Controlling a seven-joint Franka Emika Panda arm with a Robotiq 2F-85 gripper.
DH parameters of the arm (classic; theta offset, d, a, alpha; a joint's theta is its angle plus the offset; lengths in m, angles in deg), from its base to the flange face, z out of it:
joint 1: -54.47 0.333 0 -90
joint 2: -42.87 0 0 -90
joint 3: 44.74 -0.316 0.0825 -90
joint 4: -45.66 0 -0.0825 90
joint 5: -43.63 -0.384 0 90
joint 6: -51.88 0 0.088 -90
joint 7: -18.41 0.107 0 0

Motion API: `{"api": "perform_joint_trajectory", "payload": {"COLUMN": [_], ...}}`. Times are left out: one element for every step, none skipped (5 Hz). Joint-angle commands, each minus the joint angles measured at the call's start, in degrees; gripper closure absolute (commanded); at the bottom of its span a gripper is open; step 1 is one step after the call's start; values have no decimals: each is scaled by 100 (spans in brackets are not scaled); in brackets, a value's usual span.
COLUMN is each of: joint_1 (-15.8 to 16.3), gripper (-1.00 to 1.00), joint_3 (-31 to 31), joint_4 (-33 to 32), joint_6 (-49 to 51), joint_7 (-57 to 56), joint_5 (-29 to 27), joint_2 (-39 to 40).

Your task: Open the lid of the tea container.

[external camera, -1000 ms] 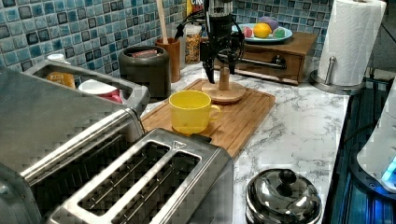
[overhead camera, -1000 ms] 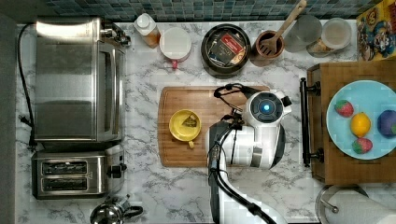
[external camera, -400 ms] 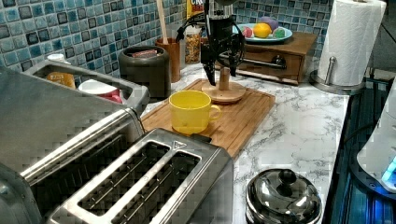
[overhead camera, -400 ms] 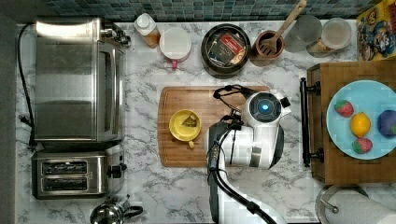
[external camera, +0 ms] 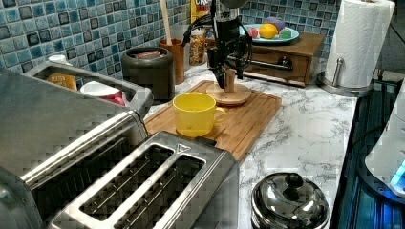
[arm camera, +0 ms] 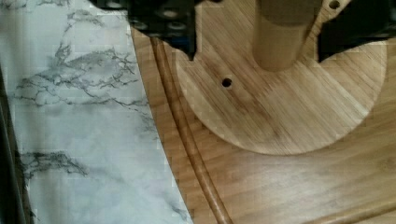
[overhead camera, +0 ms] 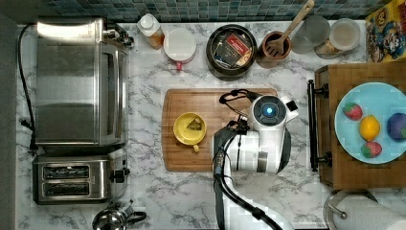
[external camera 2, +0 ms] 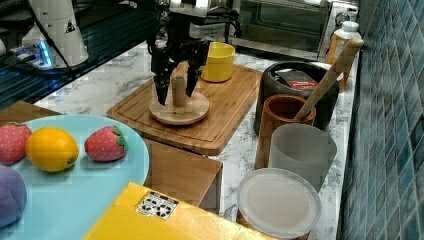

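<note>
The tea container point(overhead camera: 232, 50) is a round black tin standing uncovered at the back of the counter, with dark packets visible inside; it also appears as the tin point(external camera: 147, 71) and the tin point(external camera 2: 295, 85). The lid point(external camera 2: 179, 111), a flat wooden disc with an upright knob, lies on the wooden cutting board point(overhead camera: 191, 103). My gripper point(external camera 2: 176, 96) points straight down over it, open, one finger on each side of the knob with a gap on both. The left view shows the same gripper point(external camera: 230, 80) over the lid point(external camera: 229, 95). The wrist view looks down on the lid point(arm camera: 289, 107).
A yellow cup point(overhead camera: 189, 128) sits on the board to the top view's left of the arm. A brown pot with a wooden spoon point(overhead camera: 276, 45) and a white mug point(overhead camera: 179, 45) flank the tin. A wooden drawer box with a fruit plate point(overhead camera: 368, 122) stands at the top view's right.
</note>
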Motion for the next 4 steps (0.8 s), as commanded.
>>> {"api": "perform_joint_trajectory", "payload": {"joint_1": [173,182,0,26], "gripper": [100,100,100,100], "joint_3": [32,24,-114,-196], "joint_4": [-261,-224,178,1136], "joint_6": [43,108,636,1713], "joint_7": [854,849,195,-558], "joint_5": [291,295,-197,-521], "joint_2": [-243,-264,-557,-635]}}
